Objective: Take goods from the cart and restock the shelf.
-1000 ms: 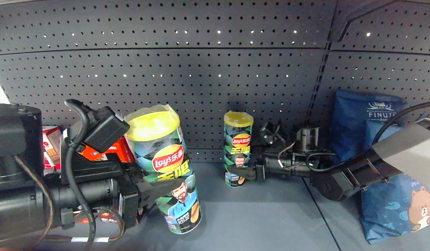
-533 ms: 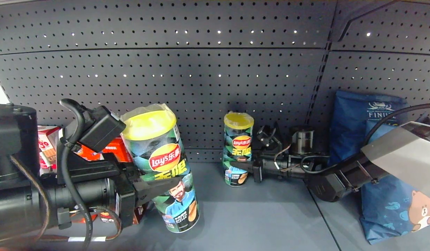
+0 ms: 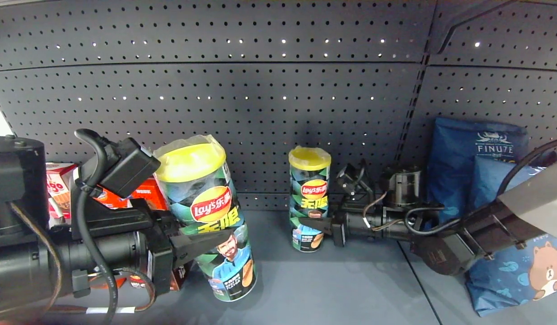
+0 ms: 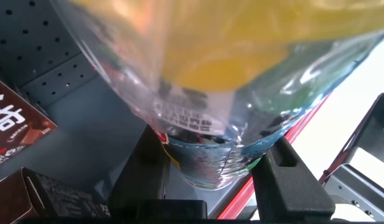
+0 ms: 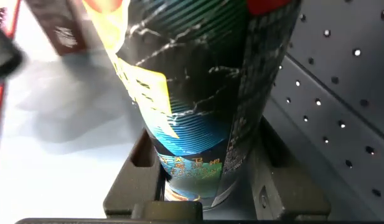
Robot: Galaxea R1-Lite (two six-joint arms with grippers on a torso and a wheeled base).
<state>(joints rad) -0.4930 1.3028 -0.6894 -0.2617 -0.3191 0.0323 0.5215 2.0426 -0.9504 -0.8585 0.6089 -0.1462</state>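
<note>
Left claw (image 3: pixel 201 241): clenched around the lower body of the near chips can (image 3: pixel 206 212), one finger on each side.
Right claw (image 3: pixel 311 222): clenched around the lower half of the far chips can (image 3: pixel 309 198), gripped from the side.
Near chips can: held over the front of the shelf (image 3: pixel 332 280), tilted with its lid leaning away from the base. Snack boxes (image 3: pixel 145 194) are just beside it.
Far chips can: close to the back panel (image 3: pixel 260 113), nearly upright, with blue bags (image 3: pixel 468 153) well apart on the right. Whether its base rests fully on the shelf cannot be told.
Step in hand: judged to be the drawing forward of the far can on the shelf, while the near can is held still.
Doing it well: the far can should be brought upright before release, so that the whole base is seated flat. The fingers should be spread only once the weight is borne by the shelf, then drawn straight back along the line of the arm.
Care needed: tall, light cans gripped low are easily toppled, so a sideways brush on withdrawal should be avoided. The near chips can should also be kept off the snack boxes.
</note>
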